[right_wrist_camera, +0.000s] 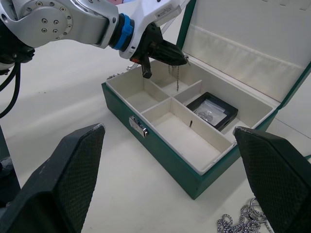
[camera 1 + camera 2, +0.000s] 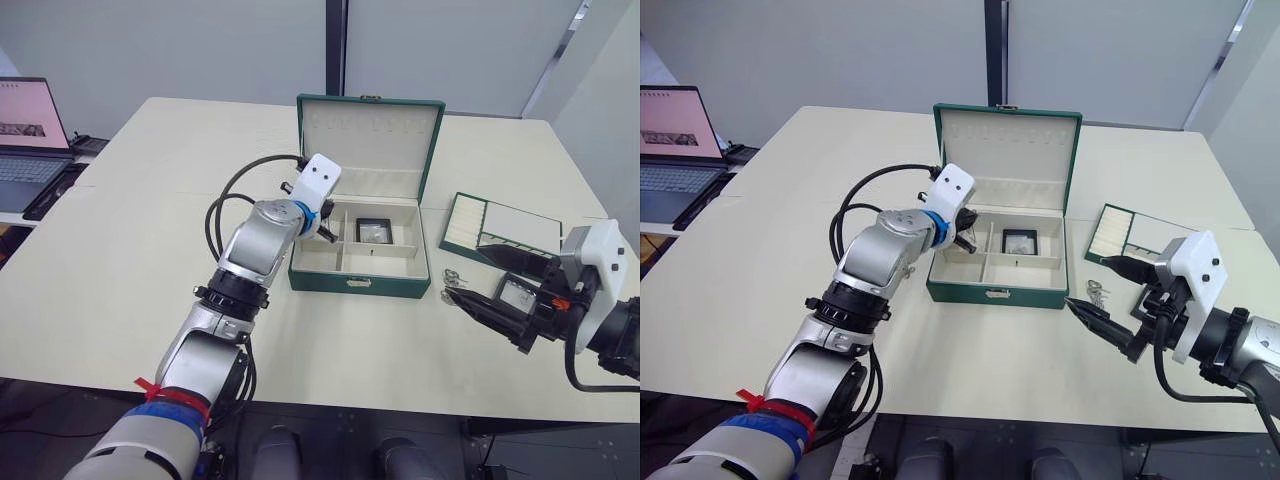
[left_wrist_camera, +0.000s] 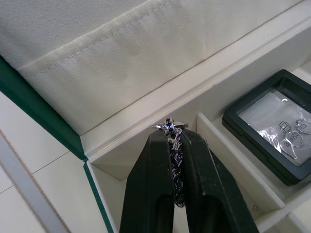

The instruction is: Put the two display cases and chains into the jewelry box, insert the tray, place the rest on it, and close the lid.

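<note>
Now: jewelry box [image 2: 350,283] mid-tabletop [image 2: 130,250], lid [image 2: 368,135] upright; one display case [image 2: 374,230] inside. Left gripper [image 1: 182,59] jaws clenched on chain [image 1: 177,77] over far-left compartment. Right gripper [image 2: 1085,312] jaws spread beside tray [image 2: 500,228], another chain [image 1: 240,222].

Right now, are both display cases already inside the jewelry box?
No, one display case lies in a back compartment of the jewelry box, while the other display case sits on the table beside the right gripper.

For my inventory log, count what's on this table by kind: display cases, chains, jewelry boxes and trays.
display cases: 2
chains: at least 3
jewelry box: 1
tray: 1
Total: at least 7
</note>
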